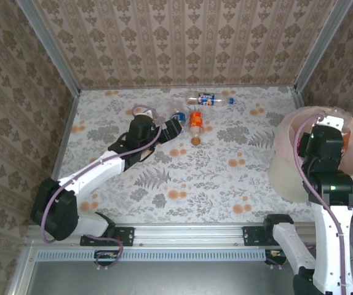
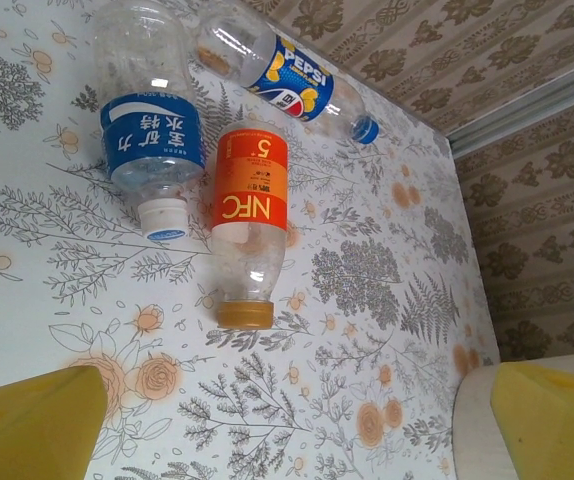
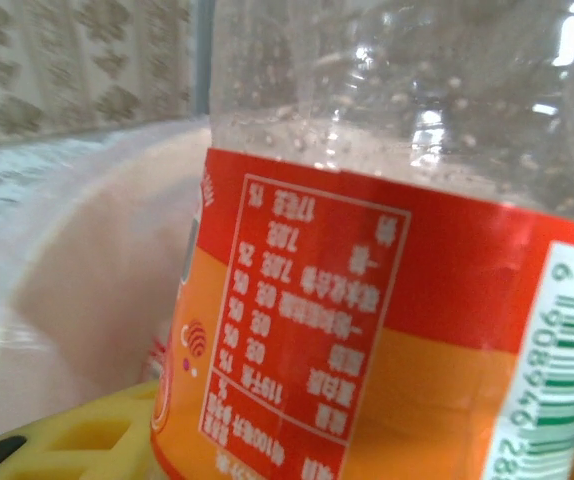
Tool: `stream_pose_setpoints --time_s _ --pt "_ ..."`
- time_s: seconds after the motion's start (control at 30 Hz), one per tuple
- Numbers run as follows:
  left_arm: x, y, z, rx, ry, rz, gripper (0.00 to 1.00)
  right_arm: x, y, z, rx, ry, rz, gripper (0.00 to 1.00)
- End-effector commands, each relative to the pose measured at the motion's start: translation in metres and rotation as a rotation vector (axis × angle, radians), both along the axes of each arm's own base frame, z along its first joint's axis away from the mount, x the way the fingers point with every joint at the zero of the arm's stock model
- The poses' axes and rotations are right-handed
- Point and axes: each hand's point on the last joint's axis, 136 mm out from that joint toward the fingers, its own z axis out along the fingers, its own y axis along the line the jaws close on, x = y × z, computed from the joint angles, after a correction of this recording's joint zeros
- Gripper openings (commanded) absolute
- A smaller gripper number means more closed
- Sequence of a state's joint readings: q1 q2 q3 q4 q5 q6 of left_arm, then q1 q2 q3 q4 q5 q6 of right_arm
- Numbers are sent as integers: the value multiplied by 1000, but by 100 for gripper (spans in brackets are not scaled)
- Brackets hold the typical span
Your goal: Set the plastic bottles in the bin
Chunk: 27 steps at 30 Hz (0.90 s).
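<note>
Three bottles (image 2: 250,215) lie before the spread left gripper (image 1: 175,126). The right gripper (image 1: 331,130) clamps a fourth bottle (image 3: 367,330) over the bin (image 1: 287,161).

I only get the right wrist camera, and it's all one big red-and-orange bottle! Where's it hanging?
Observer: The right hand holds that red-and-orange bottle over the bin's opening.
Operator: Any more bottles to pick up?
Observer: Three: a Pepsi bottle, an NFC bottle and a blue-label bottle, lying close together.
Operator: What's the other hand doing?
Observer: The left hand is open, beside the blue-label bottle.
</note>
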<state>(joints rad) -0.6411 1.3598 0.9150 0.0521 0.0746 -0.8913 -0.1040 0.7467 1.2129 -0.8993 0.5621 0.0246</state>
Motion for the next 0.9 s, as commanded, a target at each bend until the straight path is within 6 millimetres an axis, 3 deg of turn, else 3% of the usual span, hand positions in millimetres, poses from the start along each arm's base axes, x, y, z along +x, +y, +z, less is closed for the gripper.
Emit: stream_pose_setpoints --time_s 0.0,0.2,0.37,0.43,0.5,0.57,0.63,0.87 --pt "4 -7 16 -37 -28 -9 100 -21 -21 -11 -62 113 -115 49" --pt "7 -11 20 -15 -28 -25 100 -36 -42 -26 -84 192 -213 51" --pt "9 -17 15 -18 -1 -46 100 -41 -52 -22 -117 200 -262 55" --pt "9 -19 15 -26 2 -53 100 -44 -58 -24 -126 216 -313 65" --pt "8 -21 16 -27 0 -63 100 -51 -65 -21 -140 220 -384 84" --pt "8 -22 16 -26 0 -72 100 -57 -69 -15 -144 195 -428 95" --pt "7 -21 14 -23 4 -68 100 -59 -69 -10 -139 173 -438 99" --pt "6 -19 7 -16 15 -62 100 -46 -61 -13 -53 145 -387 100"
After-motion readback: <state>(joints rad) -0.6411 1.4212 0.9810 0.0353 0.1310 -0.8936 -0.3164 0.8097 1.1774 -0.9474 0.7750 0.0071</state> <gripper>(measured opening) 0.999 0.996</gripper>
